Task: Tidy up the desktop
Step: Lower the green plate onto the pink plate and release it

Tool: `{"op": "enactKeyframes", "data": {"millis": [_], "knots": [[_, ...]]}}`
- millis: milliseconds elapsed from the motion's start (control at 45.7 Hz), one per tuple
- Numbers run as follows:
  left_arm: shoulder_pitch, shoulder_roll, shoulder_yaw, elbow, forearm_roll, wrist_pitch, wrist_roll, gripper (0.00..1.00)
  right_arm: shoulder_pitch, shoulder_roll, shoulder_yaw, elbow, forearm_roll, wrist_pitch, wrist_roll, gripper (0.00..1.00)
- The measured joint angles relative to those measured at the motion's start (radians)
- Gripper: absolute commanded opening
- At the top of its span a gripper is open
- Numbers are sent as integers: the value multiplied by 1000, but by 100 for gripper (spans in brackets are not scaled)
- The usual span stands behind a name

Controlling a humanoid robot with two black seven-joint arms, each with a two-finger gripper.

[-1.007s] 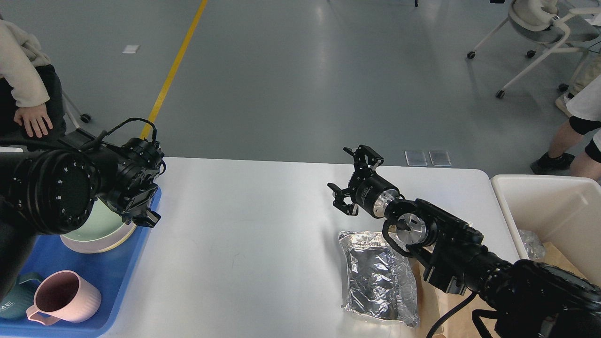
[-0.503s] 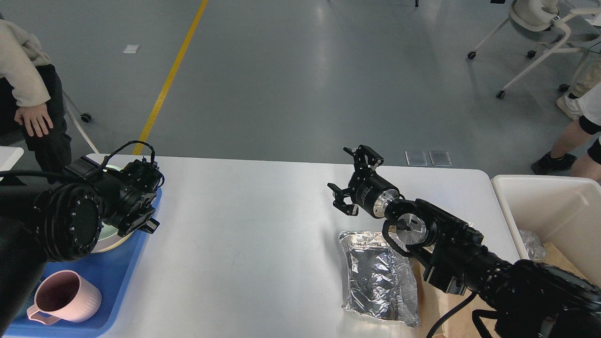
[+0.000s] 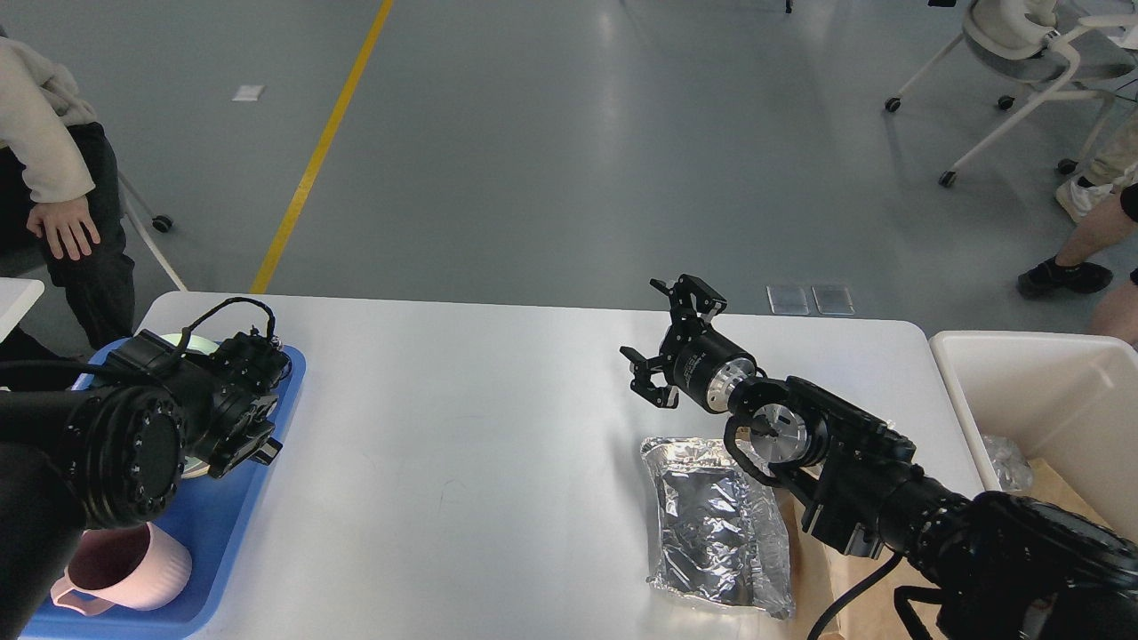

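**Left arm pulls back over the tray**

The desktop [image 3: 462, 427] is the big white top that fills the middle of the view. The right gripper [image 3: 674, 342] hangs just above it, near the far edge, with its jaws spread wide and nothing between them. A shiny foil bag [image 3: 716, 524] lies flat on the desktop, on the near side of that gripper, partly under the right arm. A brown paper bag [image 3: 813, 569] peeks out from under the foil bag.

The left gripper [image 3: 253, 391] is over the blue tray [image 3: 236, 524] at the left end of the desktop. It is dark and seen from behind, so I cannot tell if its jaws are wide or narrow. A pink cup [image 3: 133, 569] and a pale green bowl [image 3: 187, 342] sit in the tray. A cream bin [image 3: 1049, 391] stands past the right end of the desktop.

Since a second ago, the left arm has dropped lower and moved back toward the left edge. The right arm and the foil bag have not moved.
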State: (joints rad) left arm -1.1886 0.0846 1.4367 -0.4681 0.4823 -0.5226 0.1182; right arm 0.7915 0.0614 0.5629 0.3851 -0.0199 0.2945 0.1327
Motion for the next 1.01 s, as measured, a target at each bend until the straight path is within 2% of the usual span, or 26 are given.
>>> {"op": "enactKeyframes", "data": {"millis": [328, 569, 1007], "knots": [[16, 27, 18, 7, 1, 48, 0, 0, 0, 0, 0, 0, 0, 0, 0, 100], [2, 30, 19, 6, 2, 54, -1, 0, 0, 0, 0, 0, 0, 0, 0, 100], [-4, 30, 19, 3, -8, 54, -8, 10, 0, 0, 0, 0, 0, 0, 0, 100]]}}
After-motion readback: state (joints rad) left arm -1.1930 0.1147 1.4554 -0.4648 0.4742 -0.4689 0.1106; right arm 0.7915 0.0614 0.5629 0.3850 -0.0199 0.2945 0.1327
